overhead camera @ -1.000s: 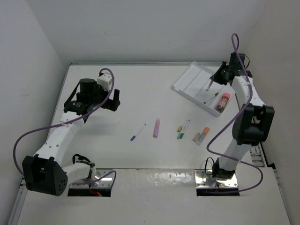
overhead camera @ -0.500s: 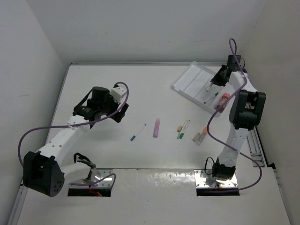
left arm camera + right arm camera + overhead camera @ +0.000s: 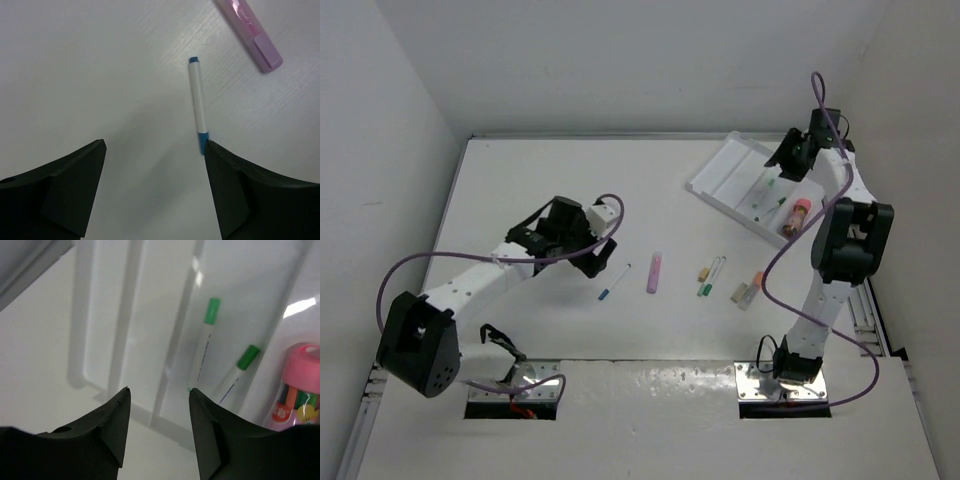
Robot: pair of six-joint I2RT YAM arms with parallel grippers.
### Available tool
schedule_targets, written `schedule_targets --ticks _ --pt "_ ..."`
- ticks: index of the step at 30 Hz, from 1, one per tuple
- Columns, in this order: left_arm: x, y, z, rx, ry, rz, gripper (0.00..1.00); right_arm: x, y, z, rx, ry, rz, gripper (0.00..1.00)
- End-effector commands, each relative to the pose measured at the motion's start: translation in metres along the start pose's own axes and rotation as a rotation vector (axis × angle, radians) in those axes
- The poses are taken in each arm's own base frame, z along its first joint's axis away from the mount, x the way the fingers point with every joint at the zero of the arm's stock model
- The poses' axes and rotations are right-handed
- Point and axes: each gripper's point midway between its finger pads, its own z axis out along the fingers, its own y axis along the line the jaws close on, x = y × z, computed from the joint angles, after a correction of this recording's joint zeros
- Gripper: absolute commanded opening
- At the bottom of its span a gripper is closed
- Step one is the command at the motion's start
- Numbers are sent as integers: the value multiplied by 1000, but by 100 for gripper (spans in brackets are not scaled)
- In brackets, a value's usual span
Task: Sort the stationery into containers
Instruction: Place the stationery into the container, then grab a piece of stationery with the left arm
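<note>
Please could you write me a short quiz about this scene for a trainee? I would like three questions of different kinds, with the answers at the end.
1. True or false: the left gripper is holding the blue-tipped pen.
2. How many green-capped pens lie in the tray? A) one B) two C) four
3. Fill in: the lilac stick lies on the ____.
Key: 1. False: its jaws are open and the pen lies on the table. 2. B. 3. table.
</note>
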Motion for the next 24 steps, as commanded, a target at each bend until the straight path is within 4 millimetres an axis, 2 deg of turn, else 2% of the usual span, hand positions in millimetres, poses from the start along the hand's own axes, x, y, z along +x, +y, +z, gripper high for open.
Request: schedule_targets --ticks 1,2,3,4,5,6,7,9,10,11,12,13,14,17,19,24 --pt "7 -29 25 69 59 -20 85 -28 79 -105 -225 -107 -203 49" --pt "10 -34 29 76 83 -23 84 -14 83 -113 -216 -85 -303 49" --pt "13 -37 35 83 105 -29 83 -8 87 -120 -215 -87 -314 49" --pt "16 -43 42 94 133 -34 81 -9 90 -144 -224 -139 -397 48" --pt "14 -44 42 94 134 -35 81 -5 93 -154 -229 -160 -441 48" --pt "21 -46 49 97 165 -35 78 4 86 -151 -212 -161 -464 48" --pt "27 -50 55 103 196 -32 76 2 88 -174 -220 -214 -509 48" --pt "21 -48 61 82 201 -25 74 15 85 -181 -222 -227 -554 46" --pt "23 -52 68 85 223 -21 73 18 89 -197 -236 -262 -597 46" --pt "16 -50 72 71 219 -16 73 21 90 -204 -244 -282 -621 46" --pt "14 -50 76 68 222 -12 73 31 84 -202 -241 -274 -657 44" --pt "21 -53 85 74 254 -4 70 34 87 -215 -251 -309 -683 43" --pt "18 -52 90 71 255 -1 69 43 81 -212 -246 -303 -715 41" --pt "24 -57 105 95 289 -15 61 52 76 -223 -246 -326 -756 38" --pt "30 -60 114 103 312 -23 53 65 87 -229 -278 -327 -800 38" --pt "39 -64 127 105 357 -17 36 81 91 -239 -296 -349 -898 38"
